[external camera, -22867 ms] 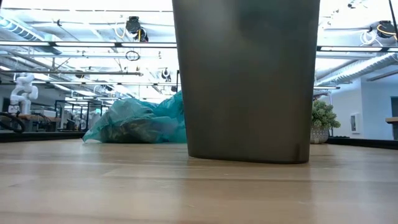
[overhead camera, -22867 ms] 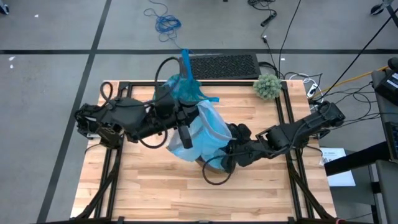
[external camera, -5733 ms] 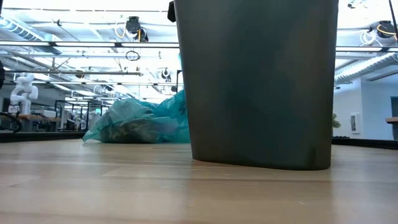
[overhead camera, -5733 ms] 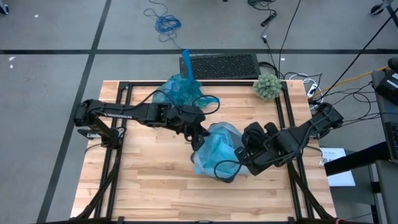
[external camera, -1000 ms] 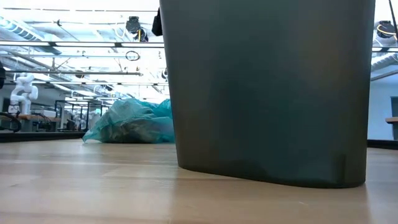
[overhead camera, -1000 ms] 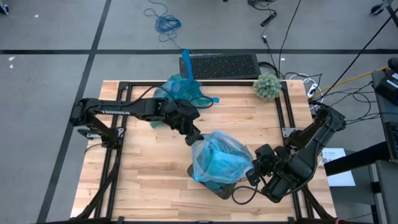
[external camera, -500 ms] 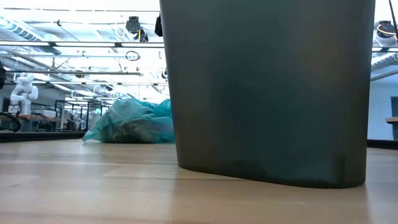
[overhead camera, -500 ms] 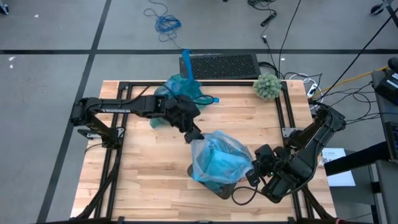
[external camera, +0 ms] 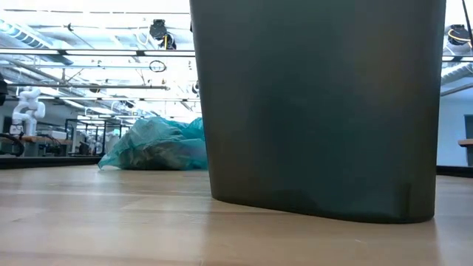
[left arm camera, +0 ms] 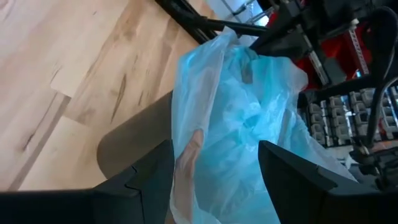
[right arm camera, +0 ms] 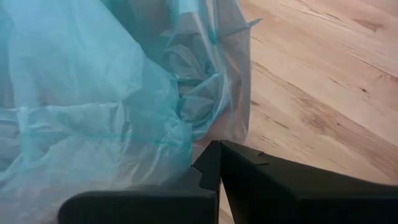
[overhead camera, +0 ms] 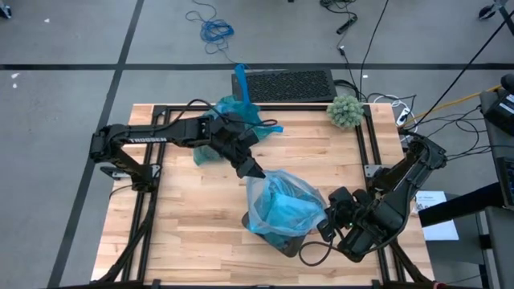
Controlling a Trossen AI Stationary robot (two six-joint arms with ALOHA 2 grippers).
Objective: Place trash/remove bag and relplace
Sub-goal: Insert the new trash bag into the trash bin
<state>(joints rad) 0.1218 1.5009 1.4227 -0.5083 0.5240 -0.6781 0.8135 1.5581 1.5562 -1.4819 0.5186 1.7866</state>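
Blue plastic liner bag (overhead camera: 281,205), thin, soft, slippery, draped over the grey bin (external camera: 318,111); we judge its rim hem the best hold. Left gripper (overhead camera: 254,171) part open at that rim; right gripper (overhead camera: 333,223) closed beside the bin.

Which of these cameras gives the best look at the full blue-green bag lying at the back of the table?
The low view: the filled teal bag lies side-on, mostly unblocked, left of the dark bin. From above, the left arm covers part of that bag. The wrist views miss it; they show only the fresh blue bag in the bin.
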